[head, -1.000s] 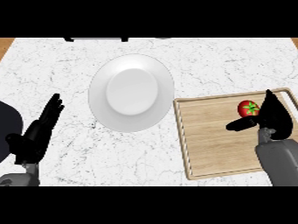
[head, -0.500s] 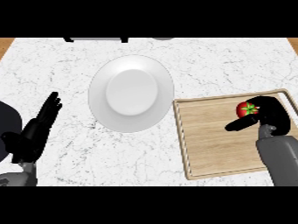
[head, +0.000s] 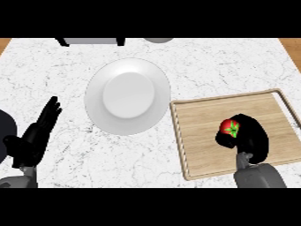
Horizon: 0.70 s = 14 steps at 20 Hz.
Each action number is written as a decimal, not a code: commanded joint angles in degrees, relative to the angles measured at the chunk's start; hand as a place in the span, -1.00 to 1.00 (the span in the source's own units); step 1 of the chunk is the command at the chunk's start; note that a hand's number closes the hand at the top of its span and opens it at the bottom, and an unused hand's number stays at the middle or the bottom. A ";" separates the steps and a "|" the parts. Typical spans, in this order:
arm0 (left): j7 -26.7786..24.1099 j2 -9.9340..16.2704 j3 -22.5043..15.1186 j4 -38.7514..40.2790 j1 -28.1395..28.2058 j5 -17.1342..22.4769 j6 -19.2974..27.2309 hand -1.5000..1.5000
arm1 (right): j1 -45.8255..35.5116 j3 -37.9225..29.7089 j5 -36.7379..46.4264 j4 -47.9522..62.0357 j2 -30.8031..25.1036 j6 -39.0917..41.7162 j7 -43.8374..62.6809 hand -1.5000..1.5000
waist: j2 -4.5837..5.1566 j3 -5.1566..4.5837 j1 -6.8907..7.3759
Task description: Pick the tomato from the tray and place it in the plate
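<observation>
Fingers of the right hand [head: 252,137] are curled over the tomato [head: 230,128], which sits on the wooden tray [head: 198,128] at the right side of the bench [head: 61,66]. The grey right forearm comes up from the view's lower edge, just inside the tray's near rim, and the black hand bends leftward from the wrist so that it arches over the fruit. Thumb and fingers wrap round the tomato from the right and from below; only the red left face and a bit of green stalk show past them. Whether the tomato rests on the tray's boards or is lifted just clear of them cannot be told from this steep view.

Left hand [head: 32,141] rests near the view's left edge, its fingers straight and close together, pointing up and slightly right, holding nothing and touching nothing. Its forearm enters at the lower left corner.

White plate [head: 128,95] lies on the marbled bench between the two hands, just beside the tray's left rim and apart from it. Nothing lies in it. The tomato and the closed right hand are well to the plate's right, inside the tray's raised border.
</observation>
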 commanded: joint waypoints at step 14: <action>-0.51 -0.03 0.07 -0.47 1.98 -0.57 -0.08 0.00 | 26.32 42.38 50.67 -28.05 7.22 -2.33 24.92 1.00 | 1.07 1.22 -0.03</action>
